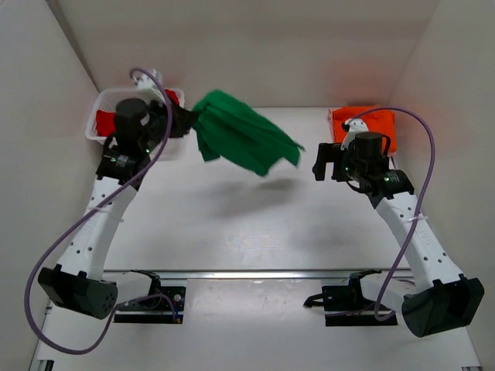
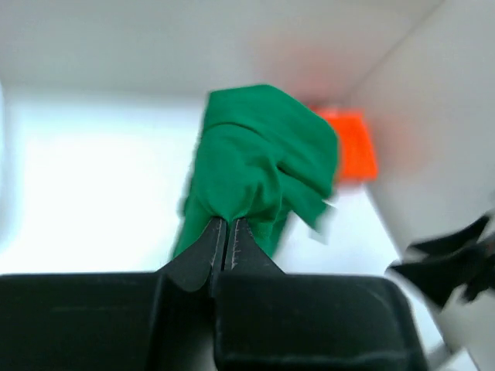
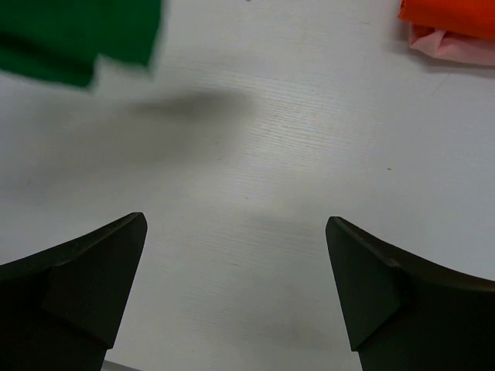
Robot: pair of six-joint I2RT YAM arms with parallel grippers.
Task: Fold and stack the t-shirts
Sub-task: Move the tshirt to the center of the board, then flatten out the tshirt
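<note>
My left gripper (image 1: 188,121) is shut on a bunched edge of the green t-shirt (image 1: 244,139) and holds it in the air, the cloth swinging out to the right above the table. In the left wrist view the shut gripper (image 2: 227,226) pinches the green t-shirt (image 2: 259,158). My right gripper (image 1: 319,162) is open and empty above the table, just right of the shirt's free end; its open gripper (image 3: 236,255) shows in the right wrist view, with the green t-shirt (image 3: 77,35) at top left. The folded orange t-shirt (image 1: 363,125) lies at the back right. The red t-shirt (image 1: 107,122) lies in the basket.
The white mesh basket (image 1: 94,116) stands at the back left, behind my left arm. White walls close in the table on the left, right and back. The orange t-shirt (image 3: 452,17) rests on a pale pink cloth (image 3: 456,50) in the right wrist view.
</note>
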